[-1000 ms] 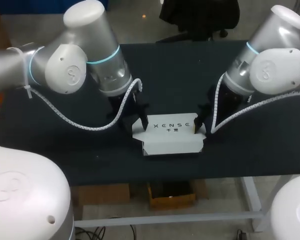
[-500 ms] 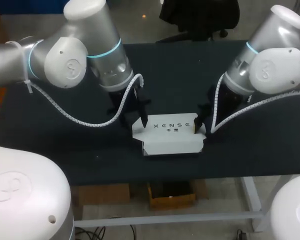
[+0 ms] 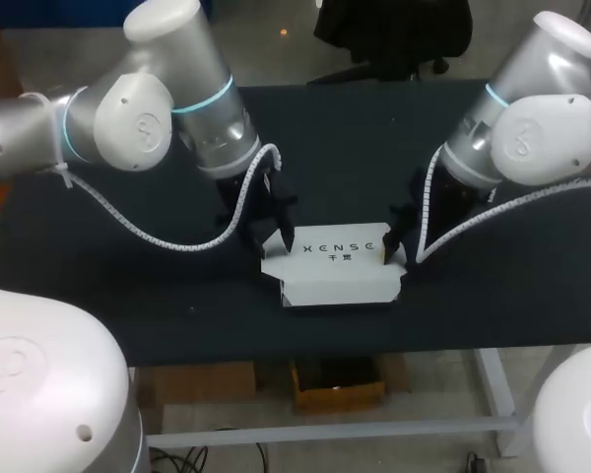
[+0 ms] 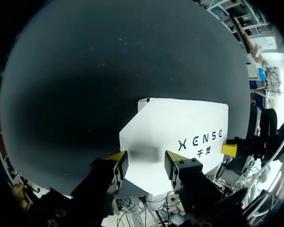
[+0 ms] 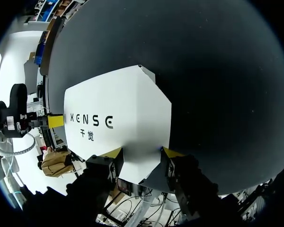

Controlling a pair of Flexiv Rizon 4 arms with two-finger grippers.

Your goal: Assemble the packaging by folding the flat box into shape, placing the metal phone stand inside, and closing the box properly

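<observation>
The white box (image 3: 335, 271) lies partly folded at the table's front middle, printed face up and a front flap folded down. My left gripper (image 3: 274, 236) is at its left end. In the left wrist view the box (image 4: 180, 123) fills the gap of this gripper (image 4: 146, 161), and both yellow tips touch it. My right gripper (image 3: 394, 246) is at the right end. In the right wrist view the box (image 5: 118, 109) sits between the tips of that gripper (image 5: 141, 158), gripped from both sides. No metal phone stand shows in any view.
The black table (image 3: 374, 148) stretches behind and to both sides of the box. A white cable loop (image 3: 177, 241) hangs from my left arm just over the table, left of the box.
My left arm has swung a little to the right, toward the box's left end, and its fingers have narrowed onto it. The right arm and the box have stayed put.
</observation>
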